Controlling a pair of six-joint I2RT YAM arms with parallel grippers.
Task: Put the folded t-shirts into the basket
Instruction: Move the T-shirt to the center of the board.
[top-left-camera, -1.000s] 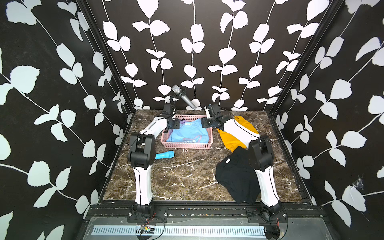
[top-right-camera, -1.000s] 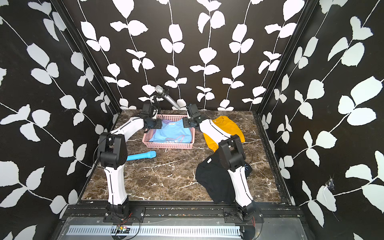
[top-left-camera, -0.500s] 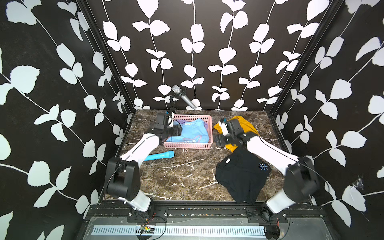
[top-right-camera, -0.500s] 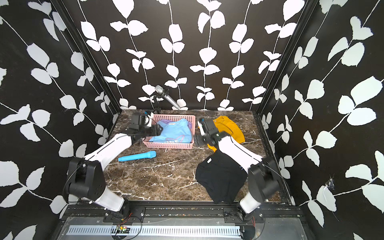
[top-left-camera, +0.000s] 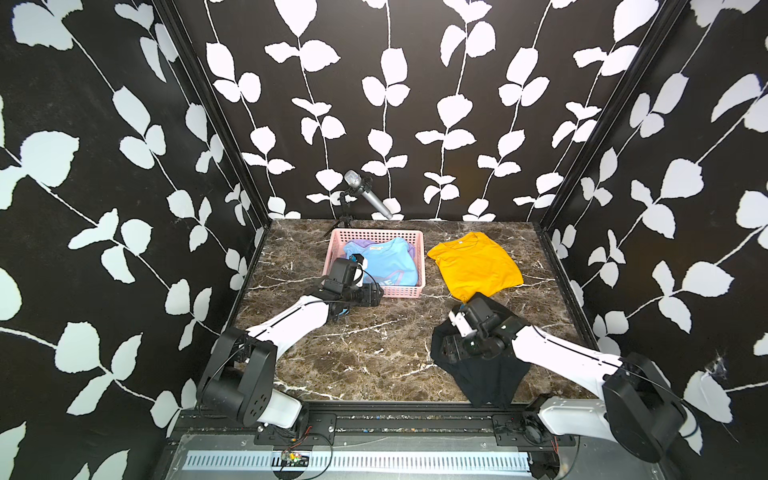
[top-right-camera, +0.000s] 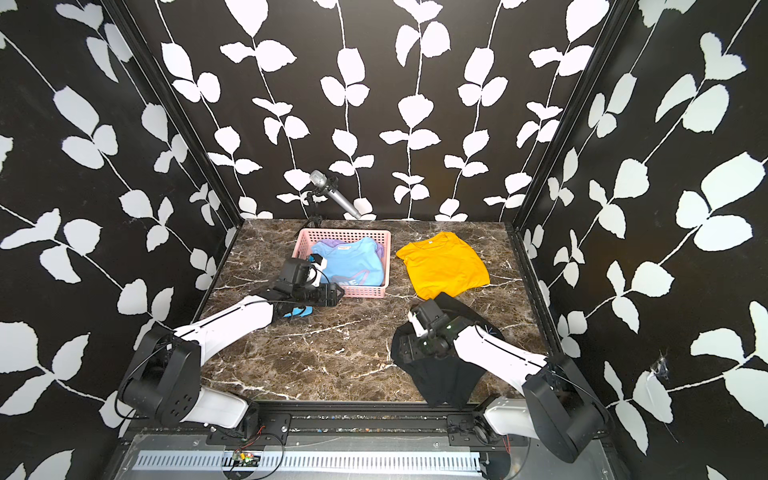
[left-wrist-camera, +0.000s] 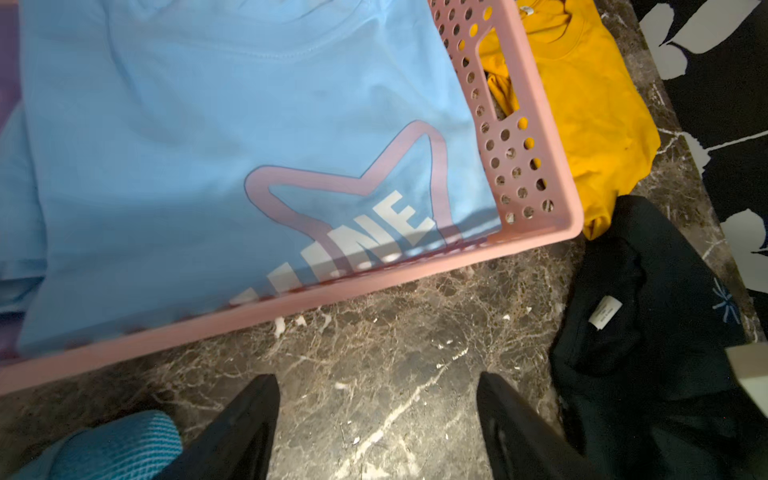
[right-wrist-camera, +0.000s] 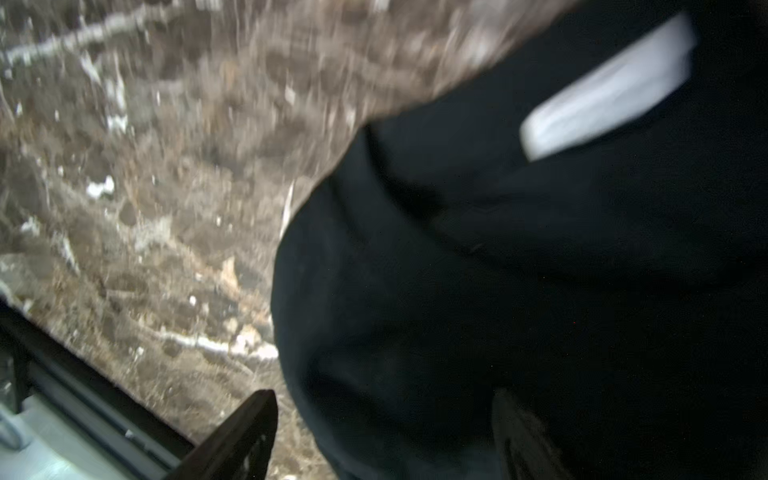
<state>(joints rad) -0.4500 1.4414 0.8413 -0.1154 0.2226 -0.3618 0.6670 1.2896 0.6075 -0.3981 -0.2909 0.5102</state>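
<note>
**Both arms leave the basket: two shirts are in, two remain**

Compared with one second before, both arms are no longer at the pink basket (top-left-camera: 420, 262). The light blue t-shirt (top-left-camera: 382, 266) lies inside it, on top of the lilac t-shirt (top-left-camera: 360, 242), of which only an edge shows at the far side. The left gripper (left-wrist-camera: 376, 376) is now over bare marble just in front of the basket's near rim, with its jaws apart and nothing between them. The right gripper (right-wrist-camera: 382, 395) is drawn back toward the front of the table and stands above the black t-shirt (top-left-camera: 486, 378). Its jaws are also spread and hold nothing. This wrist view is blurred, so I cannot tell whether a finger already touches the cloth.

In my judgement, the second shirt is delivered and the black one is probably next. The mustard t-shirt (top-left-camera: 473, 266) lies flat just beside the basket, on the right arm's side.

The surface is a dark brown marble tabletop (top-left-camera: 365, 345) with white veins — it looks smooth, so cloth may slide on it. A blue cylinder (left-wrist-camera: 116, 444) lies under the left arm, partly hidden. A microphone (top-left-camera: 368, 193) on a small stand is behind the basket. The walls are black with a white leaf pattern.
</note>
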